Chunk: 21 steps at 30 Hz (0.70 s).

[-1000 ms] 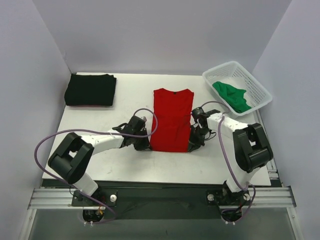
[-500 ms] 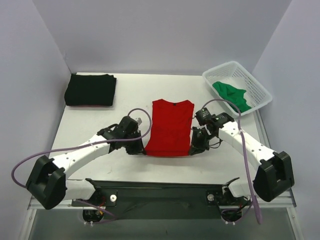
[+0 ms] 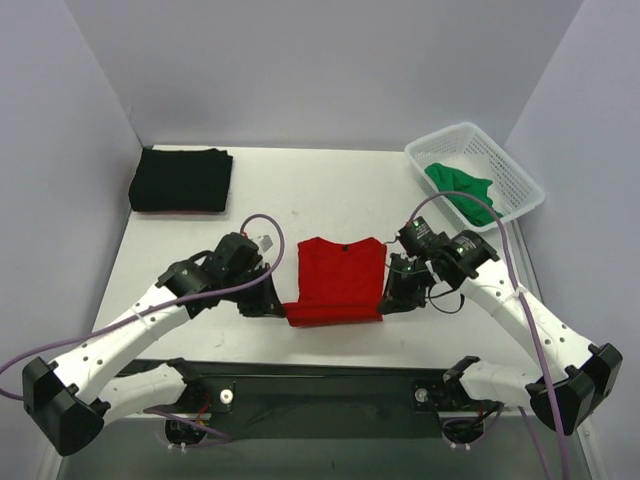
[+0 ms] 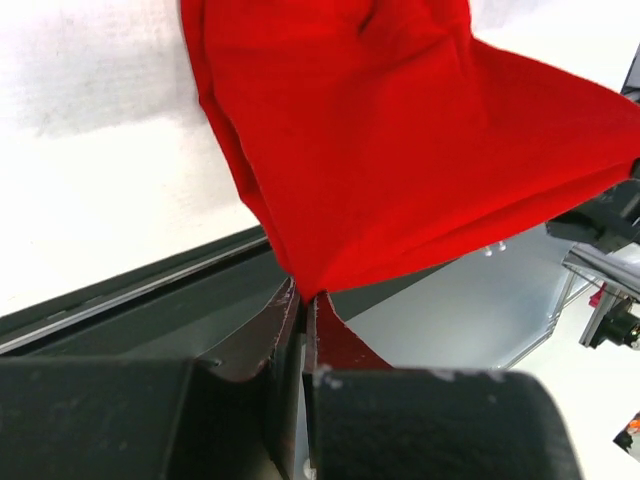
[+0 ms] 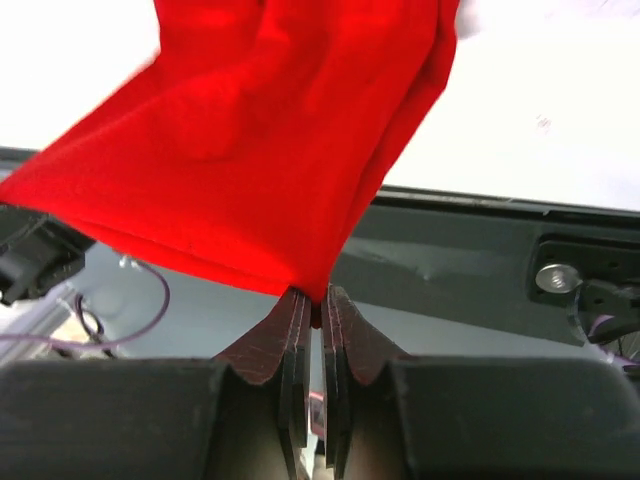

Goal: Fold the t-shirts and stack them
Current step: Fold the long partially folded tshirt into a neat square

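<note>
The red t-shirt [image 3: 335, 280] hangs between both grippers, lifted at its near corners above the table's front part; its collar end is farther back. My left gripper [image 3: 280, 308] is shut on the shirt's near left corner [image 4: 305, 285]. My right gripper [image 3: 386, 305] is shut on the near right corner [image 5: 315, 290]. A folded black t-shirt [image 3: 181, 179] lies at the table's back left. A crumpled green t-shirt [image 3: 462, 191] lies in the white mesh basket [image 3: 515, 170] at the back right.
The white table [image 3: 300, 190] ends at a dark front rail [image 3: 320, 365] just below the held shirt. Grey walls close in the left, back and right sides. Purple cables loop off both arms.
Both grippers have pulled the red shirt's near edge toward the front and up. The shirt now shows shorter from above, and both arms are stretched farther out.
</note>
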{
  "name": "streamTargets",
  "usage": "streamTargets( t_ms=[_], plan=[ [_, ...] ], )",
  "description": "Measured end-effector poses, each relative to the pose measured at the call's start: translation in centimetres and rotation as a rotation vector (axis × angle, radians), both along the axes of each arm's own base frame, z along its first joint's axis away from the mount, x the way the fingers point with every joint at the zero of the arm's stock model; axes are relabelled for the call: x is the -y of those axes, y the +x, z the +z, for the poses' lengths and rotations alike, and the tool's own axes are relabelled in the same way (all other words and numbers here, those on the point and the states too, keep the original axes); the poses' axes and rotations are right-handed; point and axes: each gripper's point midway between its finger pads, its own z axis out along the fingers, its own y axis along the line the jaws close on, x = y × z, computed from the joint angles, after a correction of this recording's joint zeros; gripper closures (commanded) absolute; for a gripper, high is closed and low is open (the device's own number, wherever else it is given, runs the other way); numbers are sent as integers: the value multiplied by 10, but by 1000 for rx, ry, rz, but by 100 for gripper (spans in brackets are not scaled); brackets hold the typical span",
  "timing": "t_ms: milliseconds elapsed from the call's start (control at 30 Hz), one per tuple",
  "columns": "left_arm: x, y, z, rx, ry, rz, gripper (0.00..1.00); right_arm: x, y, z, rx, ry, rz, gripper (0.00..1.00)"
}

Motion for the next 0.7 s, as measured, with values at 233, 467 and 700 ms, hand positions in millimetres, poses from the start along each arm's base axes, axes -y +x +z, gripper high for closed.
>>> streamTargets(
  t_ms=[233, 467, 700],
  plan=[
    [18, 32, 3, 8, 18, 15, 100, 12, 33, -1, 27, -102, -49, 100],
    [38, 84, -5, 32, -21, 42, 100, 33, 72, -11, 47, -155, -108, 100],
    [53, 118, -20, 18, -42, 30, 100, 41, 120, -20, 57, -211, -94, 100]
  ],
)
